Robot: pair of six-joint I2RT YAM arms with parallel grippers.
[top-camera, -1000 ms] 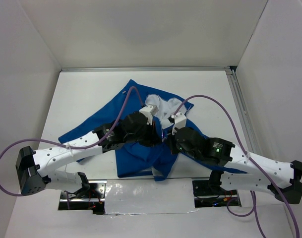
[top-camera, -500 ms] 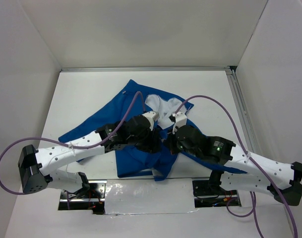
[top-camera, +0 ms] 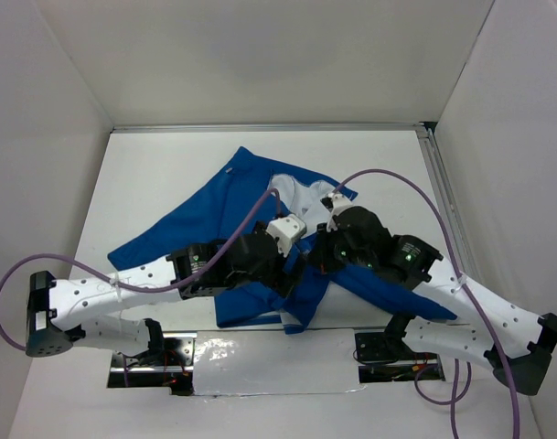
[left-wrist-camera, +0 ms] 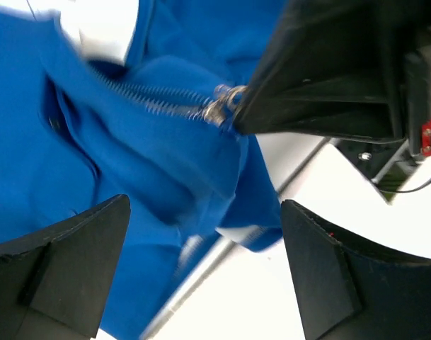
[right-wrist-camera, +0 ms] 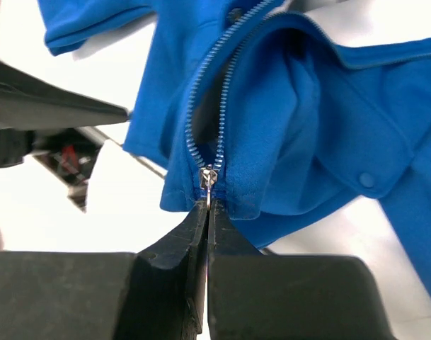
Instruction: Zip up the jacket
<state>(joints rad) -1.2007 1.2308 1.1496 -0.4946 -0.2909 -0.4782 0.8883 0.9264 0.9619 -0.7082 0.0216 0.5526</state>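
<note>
The blue jacket (top-camera: 191, 219) lies crumpled on the white table, its white lining (top-camera: 296, 194) showing at the collar. My right gripper (right-wrist-camera: 207, 212) is shut on the metal zipper pull (right-wrist-camera: 209, 183) at the low end of the zipper teeth (right-wrist-camera: 201, 106), which part above the slider. In the left wrist view the same slider (left-wrist-camera: 219, 110) sits at the right gripper's black tips. My left gripper (left-wrist-camera: 204, 276) stands wide open just over the jacket's hem (left-wrist-camera: 257, 234), with nothing between its fingers (left-wrist-camera: 66, 269). From above, both grippers meet over the jacket's front (top-camera: 305, 265).
A metal rail (top-camera: 443, 206) runs along the table's right edge. White walls close in the table on three sides. A shiny taped plate (top-camera: 269, 361) lies between the arm bases. Purple cables (top-camera: 392, 183) loop above the arms.
My left gripper has opened and let go of the jacket fabric. The right gripper, still shut on the zipper pull, has stayed nearly in place.
</note>
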